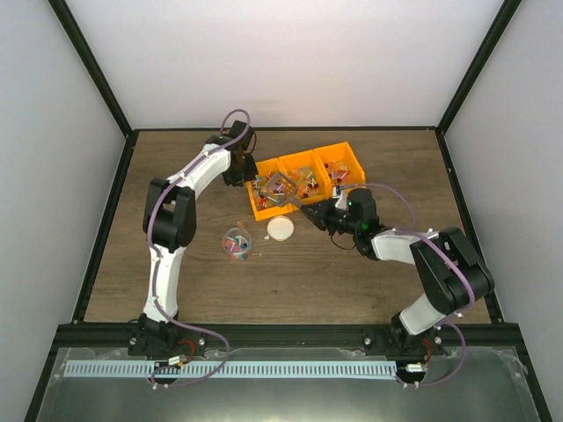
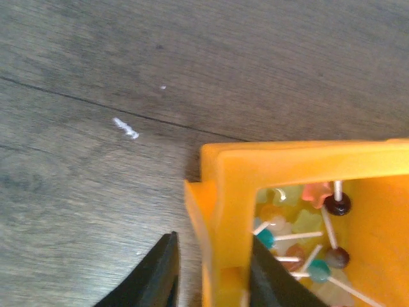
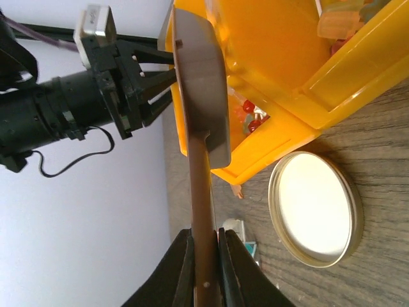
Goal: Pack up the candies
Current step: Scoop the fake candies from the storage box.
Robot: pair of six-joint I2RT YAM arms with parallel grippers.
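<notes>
Right fingers (image 3: 177, 272) clenched on scoop (image 3: 201, 96), left fingers (image 2: 156, 275) straddling bin wall (image 2: 230, 169), grip unclear, candies (image 2: 265, 238) inside

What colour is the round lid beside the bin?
Cream, with a pale gold rim; the lid shows best in the right wrist view.

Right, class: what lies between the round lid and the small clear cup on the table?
A small whitish piece. In the top view, it lies on the strip of wooden table that separates the lid from the cup.
</notes>
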